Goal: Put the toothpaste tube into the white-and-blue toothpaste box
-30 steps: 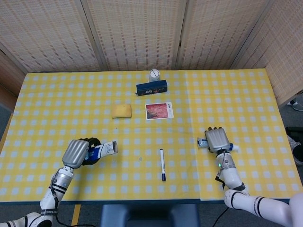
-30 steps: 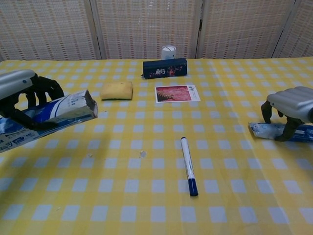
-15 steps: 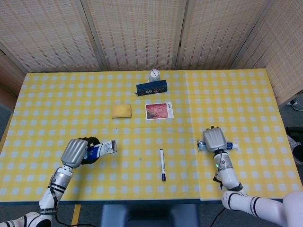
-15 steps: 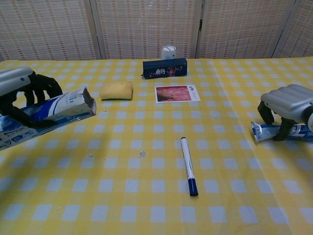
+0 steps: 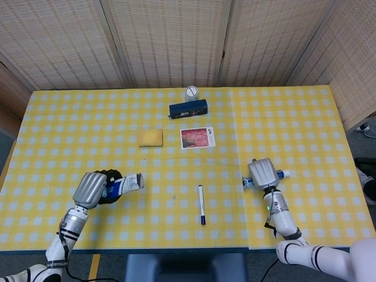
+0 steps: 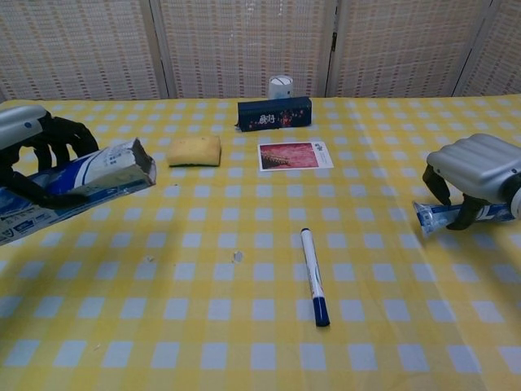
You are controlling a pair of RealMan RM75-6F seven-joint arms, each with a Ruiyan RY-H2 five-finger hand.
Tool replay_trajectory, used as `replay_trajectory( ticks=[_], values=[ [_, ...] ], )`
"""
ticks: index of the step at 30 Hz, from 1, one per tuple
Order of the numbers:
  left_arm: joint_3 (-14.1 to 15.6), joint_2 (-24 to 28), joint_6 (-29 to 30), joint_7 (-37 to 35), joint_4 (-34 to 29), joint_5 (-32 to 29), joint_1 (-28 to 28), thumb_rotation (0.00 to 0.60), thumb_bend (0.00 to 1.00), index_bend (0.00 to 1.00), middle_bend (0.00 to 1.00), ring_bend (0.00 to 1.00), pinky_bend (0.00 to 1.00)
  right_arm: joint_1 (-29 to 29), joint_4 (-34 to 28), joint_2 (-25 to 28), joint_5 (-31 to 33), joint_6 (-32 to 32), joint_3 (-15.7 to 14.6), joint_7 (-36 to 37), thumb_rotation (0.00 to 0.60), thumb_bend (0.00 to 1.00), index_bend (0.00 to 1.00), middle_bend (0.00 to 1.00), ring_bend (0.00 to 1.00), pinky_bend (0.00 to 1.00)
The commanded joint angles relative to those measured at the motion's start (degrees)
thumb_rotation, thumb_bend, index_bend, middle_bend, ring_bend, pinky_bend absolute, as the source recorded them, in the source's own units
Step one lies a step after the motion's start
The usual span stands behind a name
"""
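My left hand (image 5: 93,189) (image 6: 32,140) grips the white-and-blue toothpaste box (image 5: 128,184) (image 6: 89,175) near the table's front left. The box is held off the cloth, its open end pointing right. At the front right, my right hand (image 5: 262,173) (image 6: 476,167) curls over the toothpaste tube (image 5: 282,174) (image 6: 440,214) and holds it low over the table. The tube's flat crimped end pokes out to the left of the fingers in the chest view. Most of the tube is hidden under the hand in the head view.
A blue-capped pen (image 5: 201,204) (image 6: 313,277) lies between the hands. Farther back lie a yellow sponge (image 5: 150,137) (image 6: 194,151), a photo card (image 5: 197,137) (image 6: 295,155), a dark blue box (image 5: 188,108) (image 6: 274,113) and a white cup (image 5: 191,93) (image 6: 281,85).
My right hand has closed on the tube and shifted left with it. The left hand has raised the box slightly and drawn it a little to the left.
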Motion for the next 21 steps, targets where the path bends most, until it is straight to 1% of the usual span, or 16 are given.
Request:
replay_trajectory(
  ticks=[1,6,11,15,16,18,19,21],
  values=[
    [0.0,0.1,0.4,0.2,-0.3,0.2,0.2,0.600,0.35,0.58,0.65,0.53,0.57,-0.6,-1.1,1.4,-3.0,0.9,0.4,4.2,0.600,0.38,0.72,0.53,0.71,0.74],
    [0.2,0.2,0.9,0.9,-0.9,0.5,0.5,0.600,0.35,0.58,0.65,0.53,0.57,-1.5,-3.6,4.0,-5.5,1.3,1.3,10.3,0.600,0.42,0.72,0.53,0.74,0.78],
    [0.0,0.2,1.5,1.6,-1.6,0.6,0.6,0.600,0.35,0.58,0.65,0.53,0.57,-2.4,-6.4,6.7,-6.6,0.0,2.5,18.1,0.600,0.43,0.72,0.53,0.77,0.81],
    [0.1,0.5,2.1,2.3,-2.3,1.1,0.9,0.600,0.35,0.58,0.65,0.53,0.57,-3.1,-10.2,9.8,-6.2,-3.5,4.0,28.6,0.600,0.43,0.72,0.53,0.77,0.81],
    [0.1,0.6,2.2,2.3,-2.4,1.1,0.9,0.600,0.35,0.58,0.65,0.53,0.57,-3.2,-10.7,10.3,-6.4,-4.0,4.2,30.1,0.600,0.43,0.72,0.53,0.77,0.81],
    [0.3,0.8,2.3,2.3,-2.7,1.2,1.1,0.600,0.35,0.58,0.65,0.53,0.57,-3.4,-13.0,12.3,-6.8,-6.5,4.9,36.3,0.600,0.43,0.72,0.53,0.77,0.82],
    [0.2,0.8,2.1,2.0,-2.7,0.9,1.1,0.600,0.35,0.58,0.65,0.53,0.57,-3.3,-15.1,13.9,-6.6,-9.1,5.3,40.9,0.600,0.43,0.72,0.53,0.77,0.82],
    [0.1,1.1,1.1,1.6,-2.6,-0.3,1.0,0.600,0.35,0.58,0.65,0.53,0.57,-3.0,-18.0,16.8,-7.0,-13.2,6.1,47.6,0.600,0.43,0.72,0.53,0.77,0.82]
  ],
)
